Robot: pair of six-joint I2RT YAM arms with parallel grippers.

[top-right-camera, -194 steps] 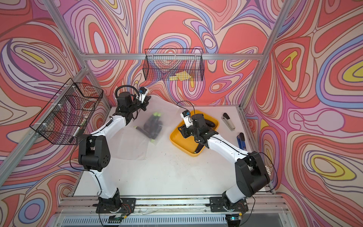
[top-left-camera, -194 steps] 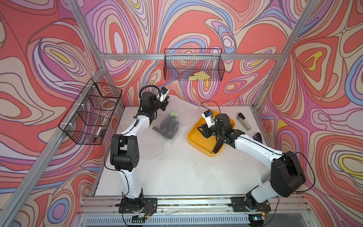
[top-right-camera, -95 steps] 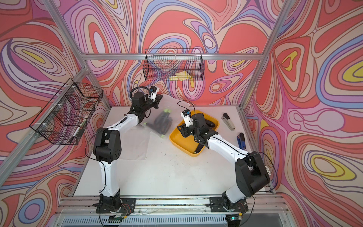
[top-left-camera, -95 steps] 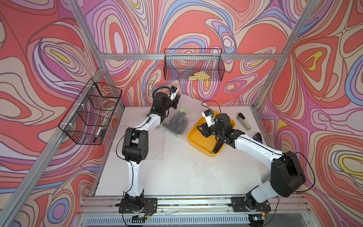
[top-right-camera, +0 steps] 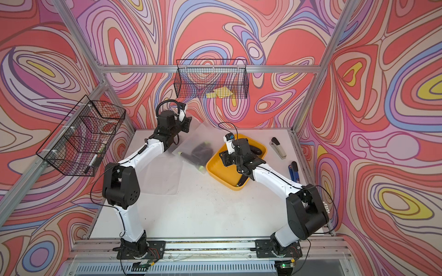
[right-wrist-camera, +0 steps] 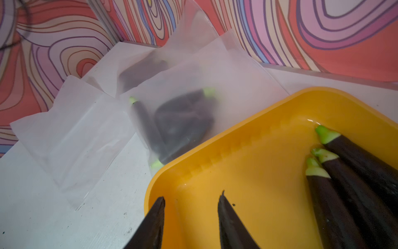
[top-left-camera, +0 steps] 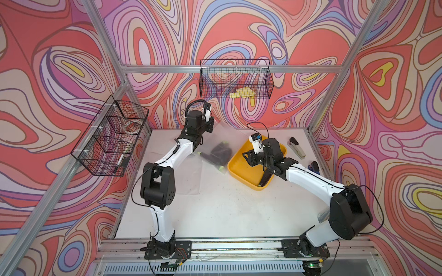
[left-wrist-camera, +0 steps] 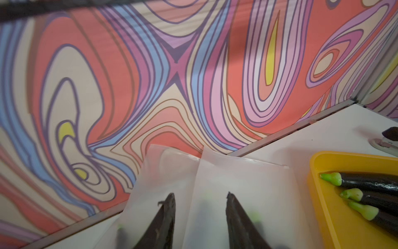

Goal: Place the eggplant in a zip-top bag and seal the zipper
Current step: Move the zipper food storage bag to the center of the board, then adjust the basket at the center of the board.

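Frosted bag [right-wrist-camera: 215,73] lies on the table [top-left-camera: 227,210], just beside the yellow tray [right-wrist-camera: 237,151]; the tray rim hides its near corner. The eggplants [right-wrist-camera: 183,120] inside show only as dark blurs with green stem ends, count unclear. Cannot tell whether the zipper is closed.

Left claw [left-wrist-camera: 200,195]: fingers apart, cut off at the frame edge. The bag's film sits behind the gap with a fold running up it; neither finger visibly pinches it.

Right claw [right-wrist-camera: 192,196]: fingers apart over the tray, nothing between them. In both top views the tips show left of its wrist.

Four loose eggplants [right-wrist-camera: 355,172] in the tray, tails cut off. Flat second bag [right-wrist-camera: 75,133] beside the first. Stapler [top-left-camera: 296,148] beyond the tray. Blue tool [top-left-camera: 313,166] near the wall, too small to identify. Two wire baskets [top-left-camera: 235,78] on the walls.
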